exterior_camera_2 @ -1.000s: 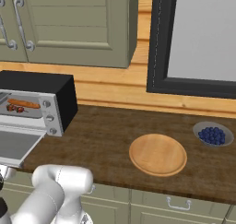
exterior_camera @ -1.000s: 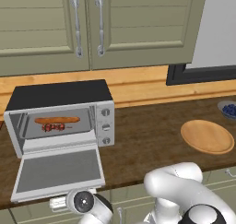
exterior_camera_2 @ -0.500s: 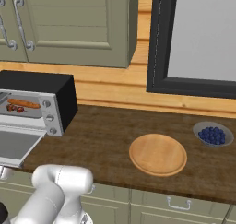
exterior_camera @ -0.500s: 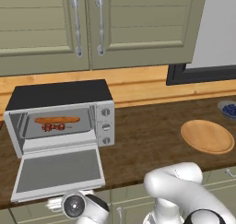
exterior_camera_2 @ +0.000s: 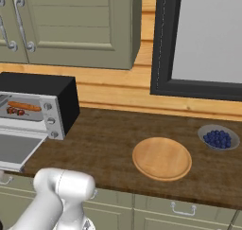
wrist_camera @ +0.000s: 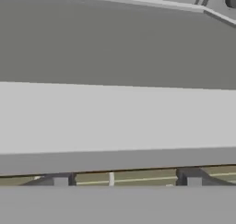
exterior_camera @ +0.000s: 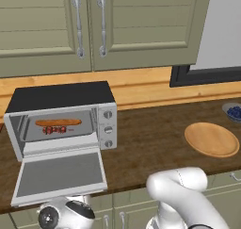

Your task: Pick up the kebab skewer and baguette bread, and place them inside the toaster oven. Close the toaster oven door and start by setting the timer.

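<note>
Left base view: behind the arm, looking down at the toaster oven [exterior_camera: 63, 119] front-on; right base view: same counter [exterior_camera_2: 113, 144], oven [exterior_camera_2: 40, 103] at left edge; hand view: pressed close beneath the open door [wrist_camera: 115, 117].

Glossy white arm [exterior_camera: 179, 188], dark joints

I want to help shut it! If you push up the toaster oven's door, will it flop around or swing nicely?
The toaster oven door lies flat open, joined along the oven's front edge, so it probably swings up stiffly. Its framed glass looks rigid and maybe heavy.
</note>
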{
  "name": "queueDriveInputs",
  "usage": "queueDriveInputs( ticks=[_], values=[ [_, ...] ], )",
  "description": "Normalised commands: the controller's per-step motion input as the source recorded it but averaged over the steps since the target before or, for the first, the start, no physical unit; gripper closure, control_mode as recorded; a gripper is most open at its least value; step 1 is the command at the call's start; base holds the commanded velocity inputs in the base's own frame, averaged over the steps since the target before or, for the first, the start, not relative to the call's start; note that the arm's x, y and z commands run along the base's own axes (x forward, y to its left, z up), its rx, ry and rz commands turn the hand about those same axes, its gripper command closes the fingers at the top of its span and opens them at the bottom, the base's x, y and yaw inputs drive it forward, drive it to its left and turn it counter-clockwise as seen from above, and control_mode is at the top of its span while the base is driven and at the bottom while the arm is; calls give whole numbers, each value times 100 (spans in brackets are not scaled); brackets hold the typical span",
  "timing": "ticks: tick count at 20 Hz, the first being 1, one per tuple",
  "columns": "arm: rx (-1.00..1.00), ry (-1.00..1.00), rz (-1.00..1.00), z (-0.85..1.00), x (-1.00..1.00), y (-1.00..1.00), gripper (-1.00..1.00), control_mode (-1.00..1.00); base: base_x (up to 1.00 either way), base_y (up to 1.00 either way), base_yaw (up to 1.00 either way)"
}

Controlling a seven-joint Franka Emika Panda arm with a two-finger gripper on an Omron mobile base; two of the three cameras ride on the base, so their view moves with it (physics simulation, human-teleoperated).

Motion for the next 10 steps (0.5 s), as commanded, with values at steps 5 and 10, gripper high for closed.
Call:
queueDriveInputs(
  ticks=[5, 10],
  values=[
    [0, -12, 0, 55, 90, -29, -100, -100, 0, 0, 0],
    [0, -19, 2, 13, 82, -32, -100, -100, 0, 0, 0]
  ],
)
